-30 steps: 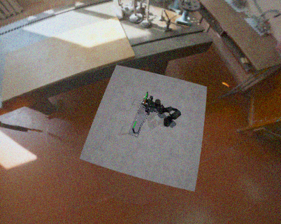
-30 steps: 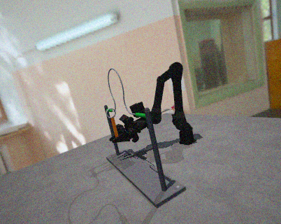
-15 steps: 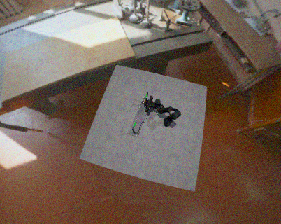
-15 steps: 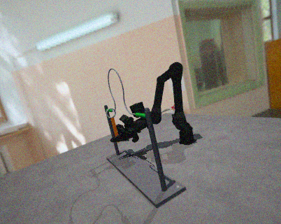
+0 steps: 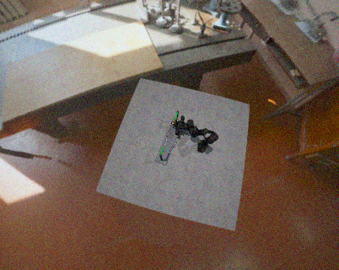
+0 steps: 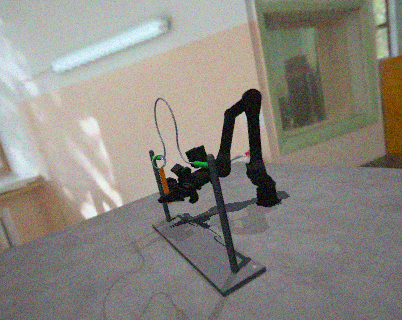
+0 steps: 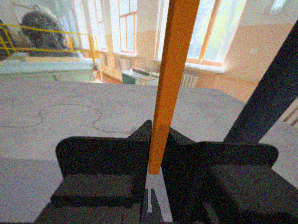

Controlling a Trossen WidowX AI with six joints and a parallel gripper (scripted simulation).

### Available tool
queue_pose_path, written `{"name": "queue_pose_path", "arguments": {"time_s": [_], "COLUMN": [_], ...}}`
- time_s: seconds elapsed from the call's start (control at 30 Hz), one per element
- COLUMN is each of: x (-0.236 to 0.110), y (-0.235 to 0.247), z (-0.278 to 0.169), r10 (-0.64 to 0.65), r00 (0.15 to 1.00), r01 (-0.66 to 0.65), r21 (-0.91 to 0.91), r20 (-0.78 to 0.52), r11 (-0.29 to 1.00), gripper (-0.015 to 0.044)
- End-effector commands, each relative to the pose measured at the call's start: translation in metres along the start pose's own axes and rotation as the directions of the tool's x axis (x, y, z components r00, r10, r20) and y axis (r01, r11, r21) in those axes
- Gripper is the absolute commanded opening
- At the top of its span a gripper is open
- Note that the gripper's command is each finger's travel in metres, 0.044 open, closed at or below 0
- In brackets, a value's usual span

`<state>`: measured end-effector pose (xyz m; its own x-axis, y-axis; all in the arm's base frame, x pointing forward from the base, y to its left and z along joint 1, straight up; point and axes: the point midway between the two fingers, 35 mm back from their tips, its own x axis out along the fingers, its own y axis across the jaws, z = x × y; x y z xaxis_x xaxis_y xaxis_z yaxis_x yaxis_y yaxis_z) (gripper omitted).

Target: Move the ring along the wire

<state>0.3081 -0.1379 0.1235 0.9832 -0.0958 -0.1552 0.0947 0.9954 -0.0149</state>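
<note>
The orange handle [image 7: 170, 80] [image 6: 163, 181] hangs upright beside the far post [image 6: 161, 192], with its ring [image 6: 158, 161] on the green wire part at that post's top. My gripper [image 7: 152, 124] [image 6: 169, 192] is shut on the handle's lower end; both black fingers press against it in the wrist view. The thin grey wire [image 6: 168, 117] loops high above and comes down to the second green part [image 6: 200, 164] at the near post [image 6: 221, 215]. In the overhead view the gripper [image 5: 178, 126] sits at the far end of the base plate [image 5: 169, 148]. A dark post [image 7: 265, 95] shows at the right of the wrist view.
The grey base plate [image 6: 208, 255] lies on a grey mat [image 5: 180, 186] [image 6: 328, 240]. The arm's base [image 6: 267, 192] [image 5: 206, 141] stands behind and to the right of the wire frame. Desks and benches stand beyond the mat on the brown floor.
</note>
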Motion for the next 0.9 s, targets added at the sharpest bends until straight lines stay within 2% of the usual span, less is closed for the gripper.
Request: {"name": "queue_pose_path", "arguments": {"time_s": [0.0,0.87], "x": [-0.0003,-0.0019], "y": [-0.001,-0.004], "z": [0.003,0.0121], "r10": [0.0,0.0], "r00": [1.0,1.0], "r01": [0.0,0.0], "r21": [-0.001,-0.003], "r20": [0.0,0.001], "r11": [1.0,1.0], "gripper": [-0.015,-0.015]}}
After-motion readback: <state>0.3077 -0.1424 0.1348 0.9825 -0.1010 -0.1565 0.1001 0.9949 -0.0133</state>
